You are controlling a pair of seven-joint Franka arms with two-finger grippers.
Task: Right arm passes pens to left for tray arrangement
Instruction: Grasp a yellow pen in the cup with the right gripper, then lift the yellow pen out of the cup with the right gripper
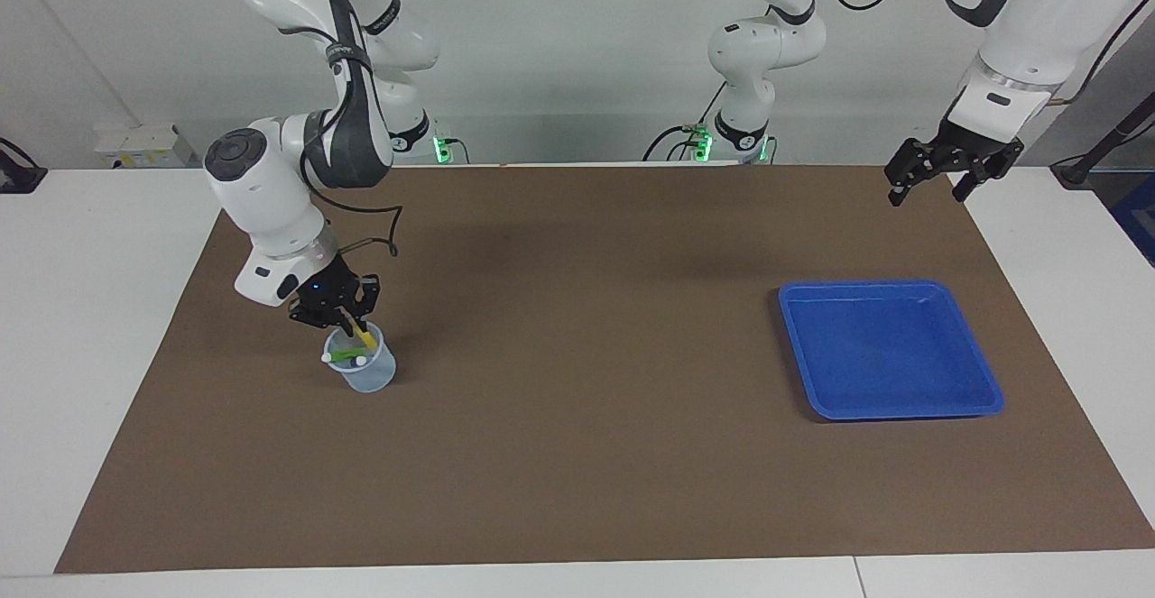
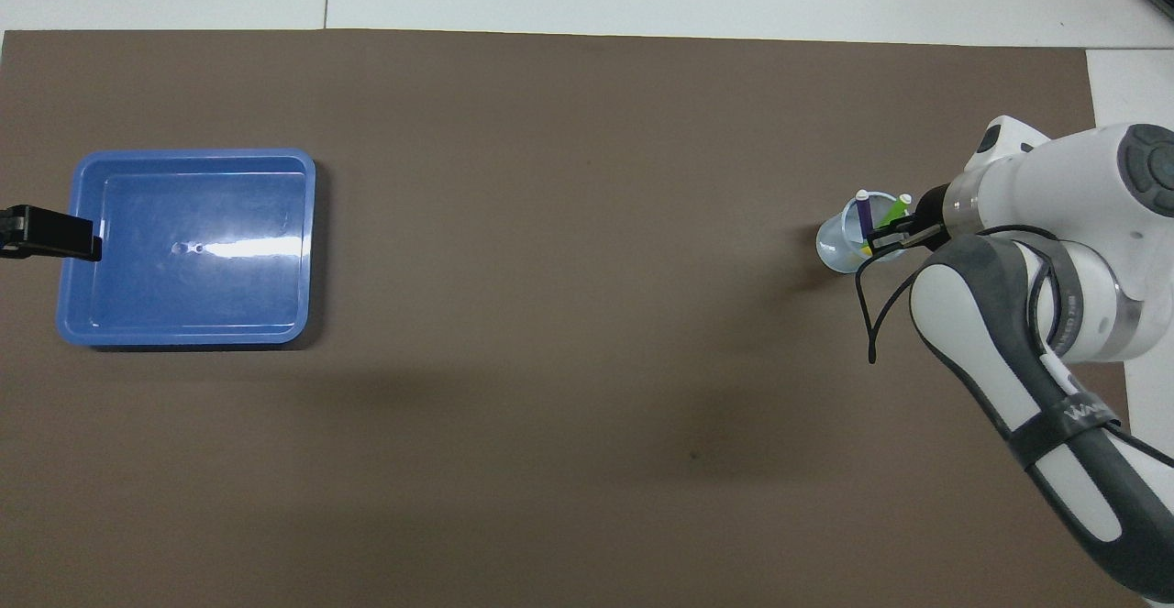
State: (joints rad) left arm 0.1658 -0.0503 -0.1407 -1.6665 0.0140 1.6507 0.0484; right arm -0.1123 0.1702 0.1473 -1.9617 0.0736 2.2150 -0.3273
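A small translucent cup (image 1: 368, 374) near the right arm's end of the mat holds the three pens. The yellow pen (image 1: 364, 335) leans up out of it, the green pen (image 1: 343, 356) lies across the rim, and the purple pen (image 2: 863, 215) stands inside. My right gripper (image 1: 348, 317) hangs just over the cup's rim and is shut on the yellow pen's upper end. The blue tray (image 1: 889, 350) lies empty toward the left arm's end. My left gripper (image 1: 929, 179) waits open in the air, over the mat's corner near the tray.
A brown mat (image 1: 577, 436) covers most of the white table. The tray (image 2: 183, 250) and the cup (image 2: 836, 246) are the only things on it, with a wide stretch of bare mat between them.
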